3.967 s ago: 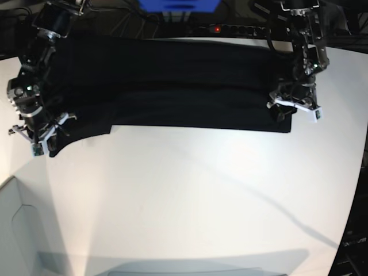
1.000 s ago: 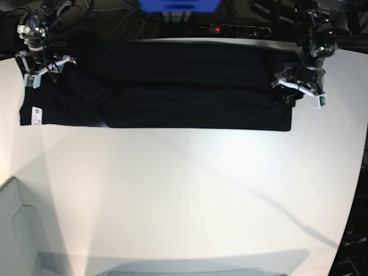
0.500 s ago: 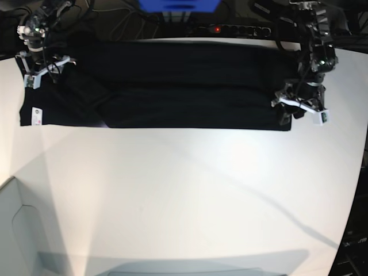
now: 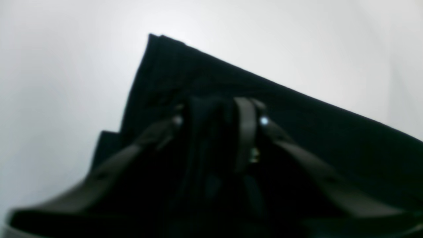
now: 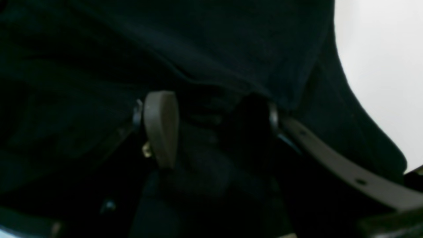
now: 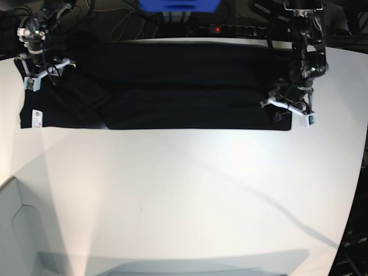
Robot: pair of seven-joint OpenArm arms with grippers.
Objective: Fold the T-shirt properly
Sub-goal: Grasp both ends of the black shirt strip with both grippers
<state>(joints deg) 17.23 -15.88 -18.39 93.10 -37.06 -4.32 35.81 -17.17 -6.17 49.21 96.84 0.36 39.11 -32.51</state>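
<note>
The black T-shirt lies flat in a long band along the far side of the white table, with its small white label at the front left corner. My left gripper is at the shirt's front right corner. The left wrist view shows a raised fold of the T-shirt between the left gripper's closing fingers. My right gripper stands over the shirt's far left end. In the right wrist view the right gripper is spread wide, with the T-shirt lying beneath it.
A power strip with a red light, cables and a blue object sit beyond the table's far edge. A pale box occupies the near left corner. The table's right edge curves inward.
My left gripper shifted slightly left onto the shirt's front right corner and narrowed its jaws on the cloth. The right gripper has moved back and opened its jaws.
</note>
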